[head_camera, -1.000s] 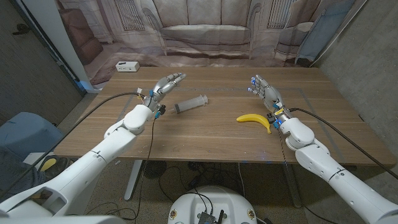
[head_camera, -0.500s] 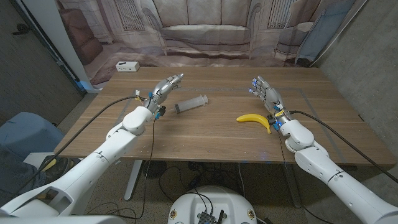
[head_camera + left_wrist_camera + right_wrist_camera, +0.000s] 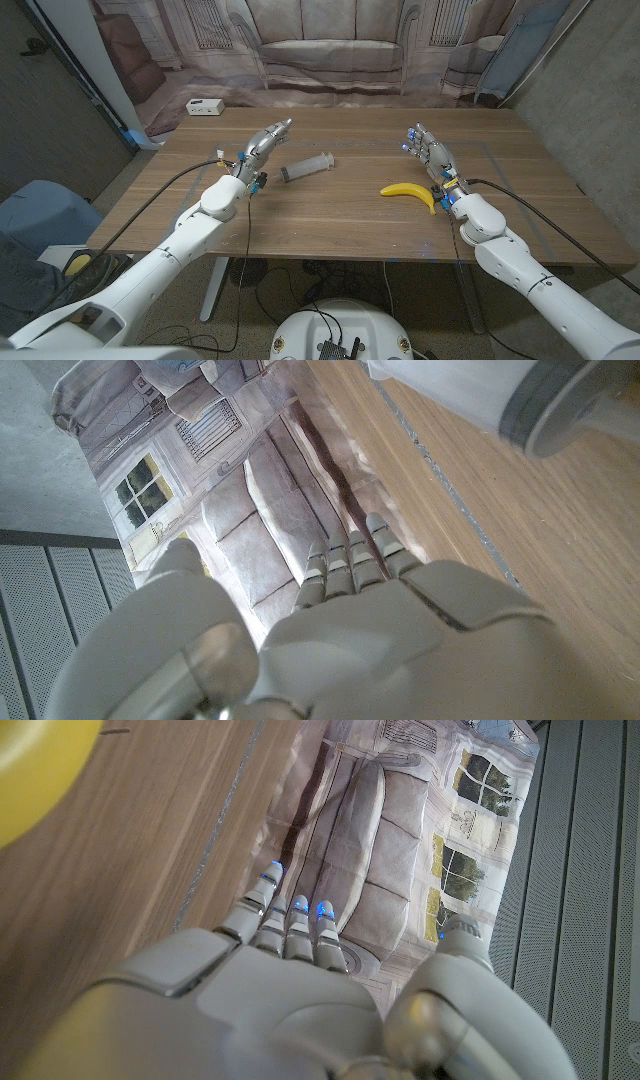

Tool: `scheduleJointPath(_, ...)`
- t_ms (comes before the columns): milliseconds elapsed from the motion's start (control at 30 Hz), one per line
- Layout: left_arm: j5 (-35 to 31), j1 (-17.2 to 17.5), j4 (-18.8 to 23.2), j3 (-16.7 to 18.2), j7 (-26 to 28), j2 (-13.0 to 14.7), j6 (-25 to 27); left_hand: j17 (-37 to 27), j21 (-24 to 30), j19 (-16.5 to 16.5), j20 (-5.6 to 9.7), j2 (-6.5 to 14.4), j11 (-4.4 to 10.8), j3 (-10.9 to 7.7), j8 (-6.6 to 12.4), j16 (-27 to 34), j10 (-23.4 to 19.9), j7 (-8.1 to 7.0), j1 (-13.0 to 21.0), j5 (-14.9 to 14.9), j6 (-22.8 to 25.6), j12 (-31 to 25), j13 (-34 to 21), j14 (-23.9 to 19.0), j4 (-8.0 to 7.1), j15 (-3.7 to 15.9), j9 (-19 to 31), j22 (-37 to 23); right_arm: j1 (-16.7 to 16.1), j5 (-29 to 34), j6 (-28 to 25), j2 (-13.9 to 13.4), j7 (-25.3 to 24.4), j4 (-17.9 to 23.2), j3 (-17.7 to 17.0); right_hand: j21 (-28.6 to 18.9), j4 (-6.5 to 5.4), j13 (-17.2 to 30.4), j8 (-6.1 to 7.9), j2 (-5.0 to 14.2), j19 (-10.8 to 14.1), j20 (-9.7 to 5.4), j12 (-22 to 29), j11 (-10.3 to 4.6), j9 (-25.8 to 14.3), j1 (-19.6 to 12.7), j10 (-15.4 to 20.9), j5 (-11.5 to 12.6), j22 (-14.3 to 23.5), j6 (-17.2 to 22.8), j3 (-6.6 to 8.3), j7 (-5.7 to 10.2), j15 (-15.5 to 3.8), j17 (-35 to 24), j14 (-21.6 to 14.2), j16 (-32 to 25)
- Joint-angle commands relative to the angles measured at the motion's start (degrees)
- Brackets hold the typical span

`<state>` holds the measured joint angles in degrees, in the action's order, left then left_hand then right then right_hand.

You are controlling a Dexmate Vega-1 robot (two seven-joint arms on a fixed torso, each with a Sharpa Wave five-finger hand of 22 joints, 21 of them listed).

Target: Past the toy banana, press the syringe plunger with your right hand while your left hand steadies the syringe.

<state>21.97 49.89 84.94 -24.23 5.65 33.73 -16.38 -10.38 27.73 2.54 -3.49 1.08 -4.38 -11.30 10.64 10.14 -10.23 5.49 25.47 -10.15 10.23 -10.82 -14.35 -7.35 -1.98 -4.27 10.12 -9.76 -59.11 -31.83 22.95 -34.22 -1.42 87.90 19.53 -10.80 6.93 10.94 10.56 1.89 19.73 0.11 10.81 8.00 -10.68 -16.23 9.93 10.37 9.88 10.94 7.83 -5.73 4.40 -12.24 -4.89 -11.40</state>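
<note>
A: Two hands over the table [image 3: 330,225], neither holding anything. Left hand [image 3: 266,139]: fingers straight and close together, reaching away from the robot, nothing in its grasp. Confirm?

B: Confirmed. Left wrist view shows the same hand [image 3: 380,630] with fingers [image 3: 350,560] extended side by side over the wood, palm unoccupied.

A: Syringe [image 3: 305,167]?

B: Lies on its side just beside the left hand, toward the right hand, apart from the fingers. Dark plunger end points back at the left wrist; clear barrel runs away from it. In the left wrist view its grey end [image 3: 545,420] sits close by the hand, not touched.

A: Right hand [image 3: 428,152]?

B: Fingers extended and slightly spread, blue lights at the tips, nothing gripped. Right wrist view agrees: hand [image 3: 290,1000] open, fingers [image 3: 295,925] straight.

A: Banana [image 3: 409,193]?

B: Just beside the right hand on its inner side, near the wrist, between that hand and the syringe. Whether it touches the hand I cannot tell. Yellow edge [image 3: 35,770] visible from the right wrist.

A: White box [image 3: 204,106] well beyond the left hand, at the far table edge.
</note>
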Motion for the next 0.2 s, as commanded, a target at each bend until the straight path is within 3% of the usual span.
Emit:
scheduleJointPath(33,-0.31,-0.06,-1.06,-0.29,0.95,-0.85,-0.80,-0.10,-0.49,-0.20,0.08,0.22,0.37,-0.13,0.37,0.43,-0.44,-0.14,-0.42,-0.38,0.41,-0.35,-0.06,-0.34,0.12,0.33,0.21,-0.05,0.58,-0.02,0.26,0.13,0.36,-0.66,0.09,0.01,0.14,0.01,0.41,0.12,-0.51,0.07,0.33,-0.01,0.04,0.65,0.15,0.08,0.05,0.22,-0.20,-0.04,0.00,-0.20,0.09,-0.22)
scheduleJointPath(200,-0.33,-0.22,-0.97,-0.40,0.95,-0.87,-0.54,-0.08,-0.61,-0.16,0.11,0.24,0.46,-0.14,0.35,0.45,-0.42,-0.04,-0.40,-0.39,0.44,-0.38,0.03,-0.28,0.18,0.36,0.20,-0.06,0.64,-0.16,0.16,0.00,0.42,-0.57,-0.02,-0.02,0.15,0.00,0.44,0.16,-0.52,0.05,0.35,0.00,0.04,0.63,0.19,0.10,0.05,0.27,-0.19,-0.04,-0.03,-0.19,0.09,-0.23)
